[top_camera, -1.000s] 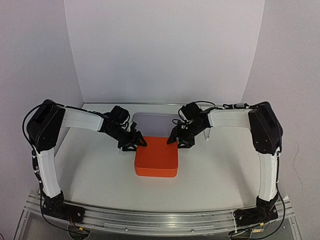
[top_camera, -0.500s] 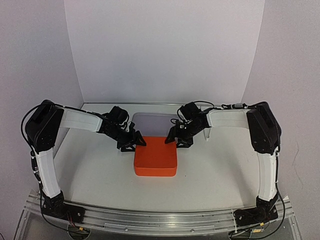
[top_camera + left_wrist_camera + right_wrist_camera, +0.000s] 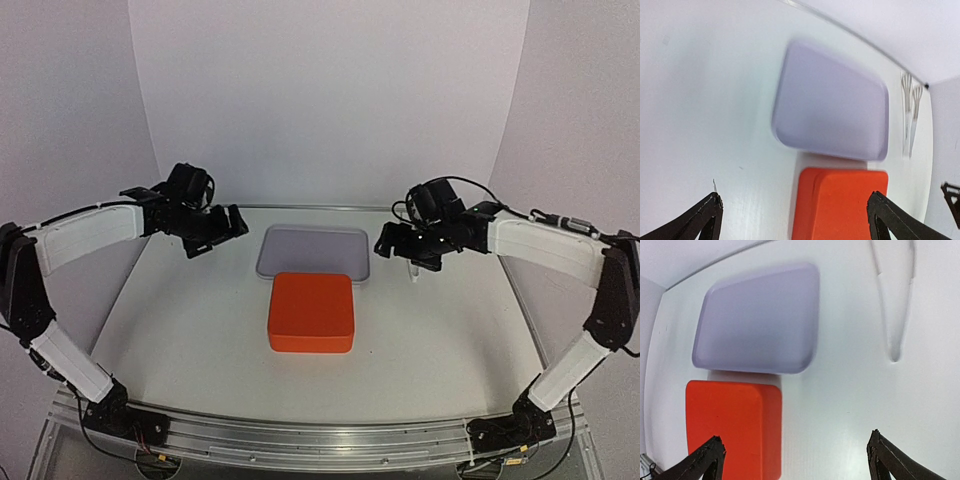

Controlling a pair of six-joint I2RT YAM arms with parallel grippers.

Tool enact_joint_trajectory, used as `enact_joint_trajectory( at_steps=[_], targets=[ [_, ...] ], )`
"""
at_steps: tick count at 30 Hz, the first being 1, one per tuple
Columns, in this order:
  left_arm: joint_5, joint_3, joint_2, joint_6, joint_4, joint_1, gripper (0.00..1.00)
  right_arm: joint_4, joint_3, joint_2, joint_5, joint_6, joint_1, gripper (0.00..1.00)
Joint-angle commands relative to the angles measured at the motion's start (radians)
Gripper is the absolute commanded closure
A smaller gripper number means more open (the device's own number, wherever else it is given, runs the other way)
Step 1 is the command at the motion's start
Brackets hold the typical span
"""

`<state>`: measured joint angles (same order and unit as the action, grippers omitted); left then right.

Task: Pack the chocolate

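Observation:
No chocolate shows in any view. An orange square box with its lid on (image 3: 311, 312) sits mid-table, also seen low in the left wrist view (image 3: 842, 205) and the right wrist view (image 3: 730, 430). My left gripper (image 3: 217, 236) hangs open in the air to the upper left of the box, holding nothing (image 3: 796, 220). Open and empty too, my right gripper (image 3: 403, 250) is raised off to the box's upper right (image 3: 795, 455). Neither gripper touches the box.
A flat grey tray (image 3: 313, 252) lies just behind the orange box (image 3: 832, 117) (image 3: 757, 320). A pair of clear plastic tongs lies right of the tray (image 3: 895, 305). White walls close in the back and sides.
Both grippers have left the top corners of the orange box, opened wide, and pulled up and outward, the left to the left and the right to the right. The box stays put.

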<state>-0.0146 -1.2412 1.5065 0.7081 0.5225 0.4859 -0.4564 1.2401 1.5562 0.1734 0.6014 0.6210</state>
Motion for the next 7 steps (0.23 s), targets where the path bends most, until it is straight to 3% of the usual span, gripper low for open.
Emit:
enact_joint_trajectory(
  at_steps=[1, 7],
  targets=[
    [-0.163, 0.082, -0.14, 0.02, 0.064, -0.116, 0.0, -0.041, -0.108, -0.144, 0.29, -0.035, -0.007, 0.04],
    [-0.175, 0.165, -0.221, 0.034, 0.018, -0.127, 0.0, -0.04, -0.171, -0.203, 0.338, -0.048, -0.006, 0.03]
  ],
)
